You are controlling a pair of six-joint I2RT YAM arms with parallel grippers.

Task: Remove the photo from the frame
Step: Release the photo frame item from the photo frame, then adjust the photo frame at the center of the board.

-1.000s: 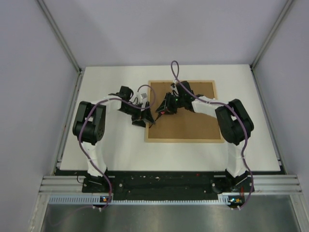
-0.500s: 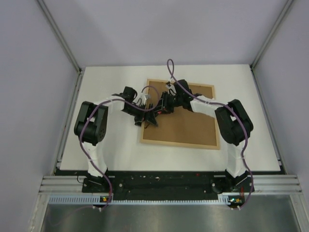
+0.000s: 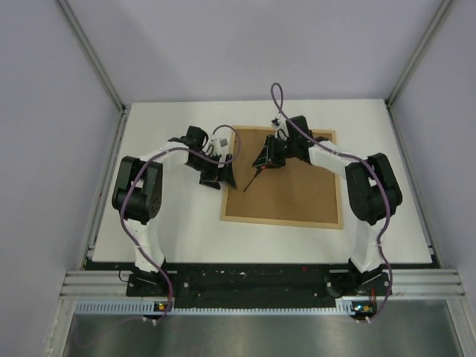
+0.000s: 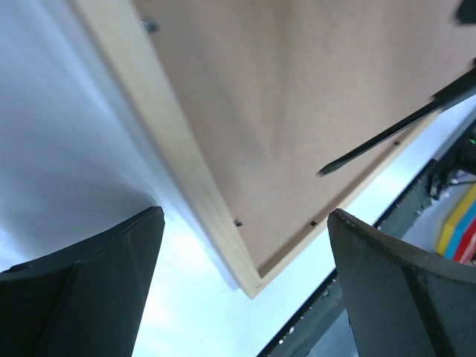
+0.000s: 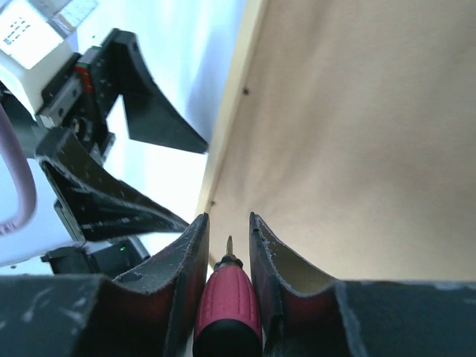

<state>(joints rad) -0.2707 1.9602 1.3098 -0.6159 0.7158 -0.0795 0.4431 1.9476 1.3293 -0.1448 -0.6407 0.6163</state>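
Note:
The frame [image 3: 279, 221] lies face down on the white table, slightly turned, its brown backing board [image 3: 297, 186] facing up; the photo is hidden beneath it. My right gripper [image 3: 265, 158] hovers over the board's upper left part, shut on a red-handled screwdriver [image 5: 227, 301] whose dark shaft [image 3: 253, 178] points down-left at the board. My left gripper [image 3: 216, 178] stands open astride the frame's left rim [image 4: 171, 149], holding nothing. The left wrist view shows the frame's near corner between its fingers and the screwdriver shaft [image 4: 379, 141] over the board.
Small dark clips [image 4: 237, 222] sit along the inside of the rim. White table [image 3: 171, 230] surrounds the frame. Grey walls close in the left, back and right, and a metal rail [image 3: 260, 282] with both arm bases runs along the near edge.
The frame twisted and slid a little and now lies slightly skewed. My right gripper moved back and right with the screwdriver. The left gripper shifted slightly over the frame's left edge.

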